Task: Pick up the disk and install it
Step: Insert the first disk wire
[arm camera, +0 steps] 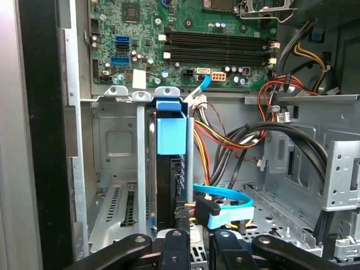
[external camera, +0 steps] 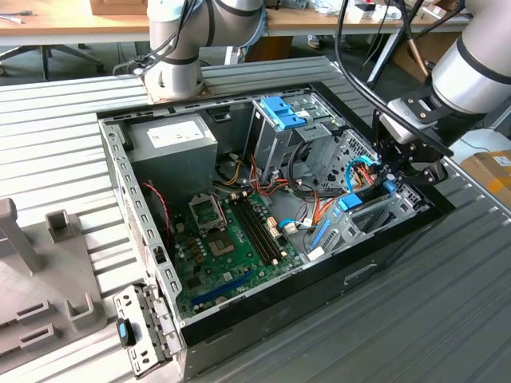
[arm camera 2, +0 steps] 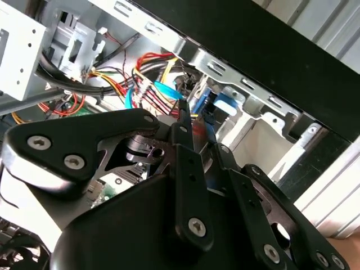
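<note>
The disk (arm camera: 170, 169) stood on edge inside the grey drive bay (arm camera: 115, 169) of the open computer case (external camera: 120, 183), beside the motherboard (external camera: 231, 239); the gripper (external camera: 397, 169) hovered at its end, jaws' state unclear.

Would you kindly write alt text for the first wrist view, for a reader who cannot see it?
A black disk with a blue end tab stands on edge in a grey metal bay of an open computer case, with the gripper close at its near end. Beside it lie a curved blue cable and red, yellow and black wires; beyond the bay is the green motherboard.
</note>
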`<state>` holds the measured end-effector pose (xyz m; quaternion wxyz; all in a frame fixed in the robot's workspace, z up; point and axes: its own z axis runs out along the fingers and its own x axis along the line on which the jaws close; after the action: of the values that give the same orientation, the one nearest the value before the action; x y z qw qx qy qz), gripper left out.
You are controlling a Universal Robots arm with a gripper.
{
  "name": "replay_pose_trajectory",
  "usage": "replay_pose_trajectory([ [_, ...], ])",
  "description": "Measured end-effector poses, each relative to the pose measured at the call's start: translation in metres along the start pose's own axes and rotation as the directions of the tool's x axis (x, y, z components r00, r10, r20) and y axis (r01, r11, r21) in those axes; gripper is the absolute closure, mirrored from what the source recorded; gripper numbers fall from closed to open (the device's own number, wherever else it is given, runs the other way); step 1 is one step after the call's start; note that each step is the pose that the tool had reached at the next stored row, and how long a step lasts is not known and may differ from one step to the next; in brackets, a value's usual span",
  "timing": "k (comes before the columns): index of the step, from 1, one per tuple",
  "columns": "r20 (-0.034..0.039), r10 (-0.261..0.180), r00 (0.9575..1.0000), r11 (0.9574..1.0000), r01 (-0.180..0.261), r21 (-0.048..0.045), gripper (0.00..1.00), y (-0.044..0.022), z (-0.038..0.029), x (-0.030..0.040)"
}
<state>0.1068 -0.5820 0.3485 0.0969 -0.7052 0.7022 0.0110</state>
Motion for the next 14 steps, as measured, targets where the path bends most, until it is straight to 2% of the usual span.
replay_pose_trajectory([
  [8, 0.0, 0.0, 1.0, 1.0, 0.0, 0.0, 0.76, -0.001, -0.0053, -0.026],
  [14, 0.0, 0.0, 1.0, 1.0, 0.0, 0.0, 0.76, -0.0014, -0.0071, -0.0375],
])
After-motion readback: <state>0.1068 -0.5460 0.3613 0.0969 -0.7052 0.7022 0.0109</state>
